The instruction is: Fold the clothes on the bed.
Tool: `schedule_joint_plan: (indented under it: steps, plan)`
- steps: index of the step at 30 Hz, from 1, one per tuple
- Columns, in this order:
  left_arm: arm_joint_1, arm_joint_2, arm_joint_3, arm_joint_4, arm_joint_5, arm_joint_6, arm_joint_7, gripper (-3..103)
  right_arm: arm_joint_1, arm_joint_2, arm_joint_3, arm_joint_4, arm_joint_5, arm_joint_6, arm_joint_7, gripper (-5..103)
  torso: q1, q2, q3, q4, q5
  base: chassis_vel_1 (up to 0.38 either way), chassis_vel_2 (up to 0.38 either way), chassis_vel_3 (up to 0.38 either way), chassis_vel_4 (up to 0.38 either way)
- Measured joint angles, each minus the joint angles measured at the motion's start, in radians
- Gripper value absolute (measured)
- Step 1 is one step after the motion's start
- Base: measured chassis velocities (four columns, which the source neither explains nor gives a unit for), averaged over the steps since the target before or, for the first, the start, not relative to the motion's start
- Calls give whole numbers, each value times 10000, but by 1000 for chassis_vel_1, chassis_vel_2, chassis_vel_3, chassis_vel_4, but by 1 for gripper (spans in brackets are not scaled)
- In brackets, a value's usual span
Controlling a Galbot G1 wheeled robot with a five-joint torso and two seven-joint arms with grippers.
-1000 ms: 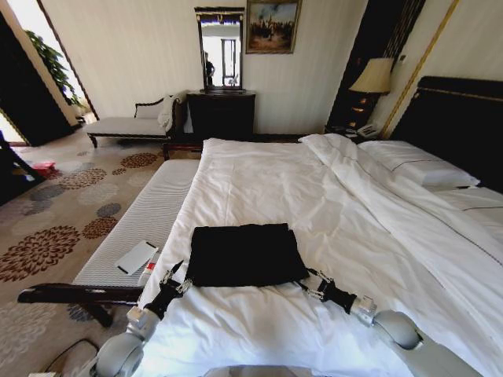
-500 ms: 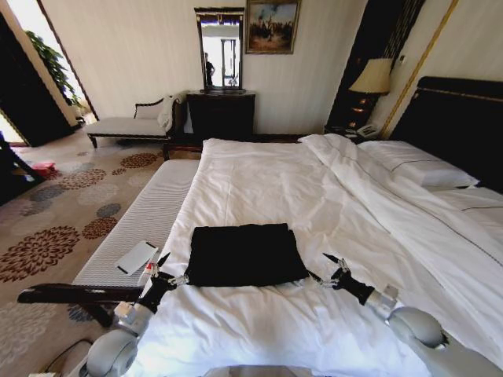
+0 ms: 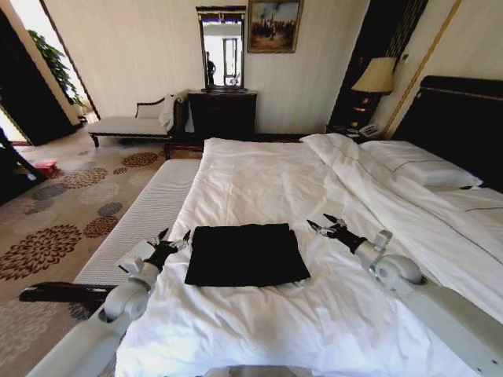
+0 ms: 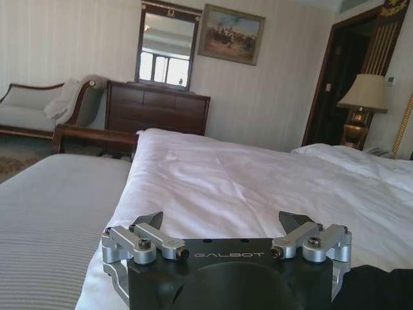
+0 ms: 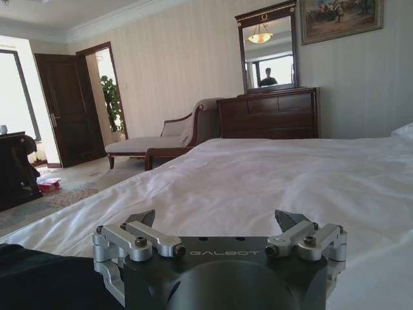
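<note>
The clothes (image 3: 246, 255) lie as a flat black rectangle on the white duvet of the bed (image 3: 314, 181), near its foot. My left gripper (image 3: 175, 234) hovers open just off the cloth's far left corner, holding nothing. My right gripper (image 3: 317, 220) hangs open a little beyond the far right corner, also holding nothing. The left wrist view looks over the left gripper (image 4: 221, 223) across the duvet, with an edge of the clothes (image 4: 381, 287) beside it. In the right wrist view the right gripper (image 5: 216, 219) stands open, with the clothes (image 5: 39, 278) off to one side.
A grey striped bench (image 3: 149, 212) runs along the bed's left side, with a dark wooden rail (image 3: 67, 292) near its end. White pillows (image 3: 420, 165) rest against the dark headboard (image 3: 456, 126). A chaise (image 3: 130, 124), a dresser (image 3: 222, 114) and a lamp (image 3: 373, 78) line the far wall.
Both grippers have left the near corners of the clothes, opened, and moved up along the cloth's sides to its far corners. The clothes stay flat.
</note>
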Motion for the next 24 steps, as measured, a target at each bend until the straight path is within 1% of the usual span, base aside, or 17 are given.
schedule_joint_plan:
  steps: [1, 3, 4, 6, 7, 8, 9, 11, 12, 13, 15, 17, 18, 20, 21, 24]
  plan:
    - [0, 0, 0, 0, 0, 0, 0, 100, 0, 0, 0, 0, 0, 0, 0, 100, 0, 0, 0, 0, 0, 0, 0, 0, 0]
    - [-574, 80, 244, 328, -743, 505, -158, 100, 495, -84, -434, -339, 49, 1, -12, 100, -1, -1, 0, 12, 5, 0, 0, 0, 0]
    - [-574, 80, 244, 328, -743, 505, -158, 100, 495, -84, -434, -339, 49, 1, -12, 100, -1, -1, 0, 12, 5, 0, 0, 0, 0]
    - [-1184, 122, 529, 733, -1549, 955, -251, 100, 782, -155, -691, -513, 125, 2, -12, 100, 0, -1, 0, 9, 1, 0, 0, 0, 0]
    - [-1415, 128, 648, 939, -1831, 1102, -261, 100, 844, -175, -743, -538, 141, 2, 6, 100, 0, 0, 0, 4, -1, 0, 0, 0, 0]
    - [-1683, 129, 806, 1231, -2125, 1240, -270, 100, 892, -201, -789, -553, 154, 2, 41, 100, 0, 0, -1, 4, -2, 0, 0, 0, 0]
    - [-1683, 129, 806, 1231, -2125, 1240, -270, 100, 892, -201, -789, -553, 154, 2, 41, 100, 0, 0, -1, 4, -2, 0, 0, 0, 0]
    - [-2080, 98, 1052, 1707, -2562, 1416, -271, 101, 904, -249, -805, -554, 159, 2, 93, 100, -1, -1, -1, 7, 1, 0, 0, 0, 0]
    - [-2313, 52, 1225, 1989, -2842, 1537, -249, 100, 893, -290, -804, -544, 159, 2, 124, 100, -1, 0, -1, 8, 2, 0, 0, 0, 0]
    - [-2313, 52, 1225, 1989, -2842, 1537, -249, 100, 893, -290, -804, -544, 159, 2, 124, 100, -1, 0, -1, 8, 2, 0, 0, 0, 0]
    - [-2670, -56, 1487, 2416, -3185, 1723, -206, 97, 844, -365, -778, -520, 168, 4, 178, 100, -2, -1, -1, 5, 1, 0, 0, 0, 0]
    - [-3057, -280, 1789, 2898, -3332, 1818, -101, 96, 759, -448, -704, -465, 173, 8, 226, 100, -2, 0, -1, 6, 0, 0, 0, 0, 0]
    - [-3057, -280, 1789, 2898, -3332, 1818, -101, 96, 759, -448, -704, -465, 173, 8, 226, 100, -2, 0, -1, 6, 0, 0, 0, 0, 0]
    - [-3445, -589, 2061, 3366, -3457, 1878, 23, 94, 666, -524, -655, -383, 174, 11, 272, 100, -2, -1, -2, 6, 1, 0, 0, 0, 0]
    - [-3445, -589, 2061, 3366, -3457, 1878, 23, 94, 666, -524, -655, -383, 174, 11, 272, 100, -2, -1, -2, 6, 1, 0, 0, 0, 0]
    - [-3837, -1081, 2327, 3868, -3502, 1929, 130, 92, 623, -594, -636, -329, 197, 8, 351, 100, -2, -1, -2, 4, 1, 0, 0, 0, 0]
